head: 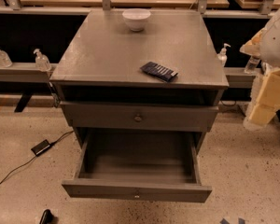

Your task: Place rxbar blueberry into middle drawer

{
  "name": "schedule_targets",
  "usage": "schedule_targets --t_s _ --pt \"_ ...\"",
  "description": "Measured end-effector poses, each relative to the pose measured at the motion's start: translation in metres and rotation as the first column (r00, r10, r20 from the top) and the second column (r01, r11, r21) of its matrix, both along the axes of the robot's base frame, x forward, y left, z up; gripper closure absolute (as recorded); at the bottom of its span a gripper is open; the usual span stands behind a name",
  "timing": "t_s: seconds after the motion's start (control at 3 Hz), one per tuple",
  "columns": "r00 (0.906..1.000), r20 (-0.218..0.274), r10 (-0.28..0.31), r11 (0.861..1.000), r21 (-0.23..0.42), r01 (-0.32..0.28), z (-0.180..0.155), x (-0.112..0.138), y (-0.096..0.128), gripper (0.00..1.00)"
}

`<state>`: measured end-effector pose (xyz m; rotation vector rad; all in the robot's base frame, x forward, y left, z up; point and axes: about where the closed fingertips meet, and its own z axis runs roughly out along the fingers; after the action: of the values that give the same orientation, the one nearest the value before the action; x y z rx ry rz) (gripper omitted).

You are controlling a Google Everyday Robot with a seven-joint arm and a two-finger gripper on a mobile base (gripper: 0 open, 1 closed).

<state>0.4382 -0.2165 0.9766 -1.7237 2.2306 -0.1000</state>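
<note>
The rxbar blueberry (159, 71), a flat dark navy bar with pale stripes, lies on the grey cabinet top (107, 50) near its front right edge. The middle drawer (136, 190), with a tiny pale centre knob, is pulled out wide below and its inside looks empty. Above it, the drawer front with the larger dark round knob (137, 117) is closed. My gripper is in view. A white and yellowish part of it shows at the right edge, away from the bar.
A white bowl (136, 19) stands at the back centre of the cabinet top. Clear pump bottles (41, 59) sit on rails to the left and right behind it. A black power brick with a cable (40, 147) lies on the speckled floor at left.
</note>
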Motion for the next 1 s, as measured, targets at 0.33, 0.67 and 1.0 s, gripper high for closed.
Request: schedule_targets --t_s 0.33,0.67,1.0 --pt "1.0000 0.000 0.000 1.000 0.000 0.000 0.000 0.000 0.000 0.00" --pt "0.9989 0.036 0.032 0.999 0.007 -0.032 0.003 0.017 0.021 0.00" --pt "0.9879 0.067 0.140 0.986 0.076 -0.145 0.012 0.095 0.097 0.00"
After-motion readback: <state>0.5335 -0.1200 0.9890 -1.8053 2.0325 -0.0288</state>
